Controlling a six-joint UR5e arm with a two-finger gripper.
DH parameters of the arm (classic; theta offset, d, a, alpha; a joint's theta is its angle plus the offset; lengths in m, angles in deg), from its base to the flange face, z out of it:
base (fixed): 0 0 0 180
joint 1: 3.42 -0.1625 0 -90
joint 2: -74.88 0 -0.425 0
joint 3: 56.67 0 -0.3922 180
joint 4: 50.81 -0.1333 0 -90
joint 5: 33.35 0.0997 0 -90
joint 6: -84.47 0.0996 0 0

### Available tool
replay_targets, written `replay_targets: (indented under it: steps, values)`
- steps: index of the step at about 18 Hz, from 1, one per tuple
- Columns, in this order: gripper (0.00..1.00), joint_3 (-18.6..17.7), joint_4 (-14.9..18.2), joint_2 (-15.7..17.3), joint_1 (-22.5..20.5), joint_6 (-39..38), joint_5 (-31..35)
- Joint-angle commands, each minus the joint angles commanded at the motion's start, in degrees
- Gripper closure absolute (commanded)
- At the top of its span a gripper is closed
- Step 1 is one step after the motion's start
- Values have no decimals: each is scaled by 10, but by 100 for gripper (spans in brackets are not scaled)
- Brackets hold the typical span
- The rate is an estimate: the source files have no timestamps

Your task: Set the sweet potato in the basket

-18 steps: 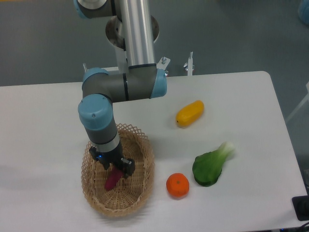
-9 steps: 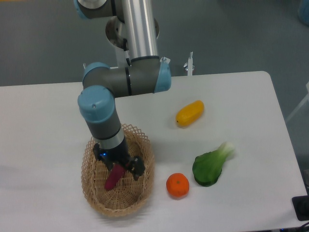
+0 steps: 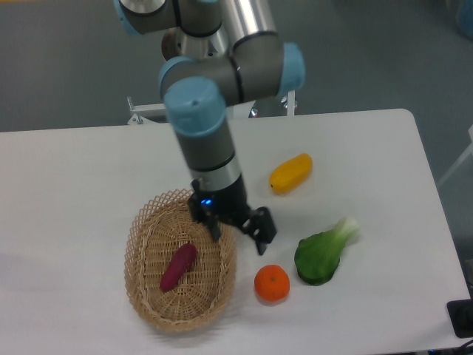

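Note:
The magenta-purple sweet potato (image 3: 178, 267) lies on the bottom of the oval tan wicker basket (image 3: 140, 296) at the front left of the table. My gripper (image 3: 239, 232) is open and empty. It hangs above the basket's right rim, to the right of and above the sweet potato, apart from it.
A yellow-orange oblong fruit (image 3: 290, 173) lies behind and to the right of the gripper. A round orange (image 3: 272, 283) sits just right of the basket. A green bok choy (image 3: 324, 253) lies further right. The white table's edge (image 3: 436, 214) runs down the right.
My gripper let go of the sweet potato, which now lies in the basket. The arm swung up and to the right, out of the basket.

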Motion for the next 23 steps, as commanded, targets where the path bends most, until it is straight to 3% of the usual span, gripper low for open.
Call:
replay_targets:
  steps: [3,10,23]
  values:
    - [0,8,20,8,-27,45,-16]
    - [0,10,20,8,-75,85,-39]
    - [0,8,17,9,-76,84,-39]
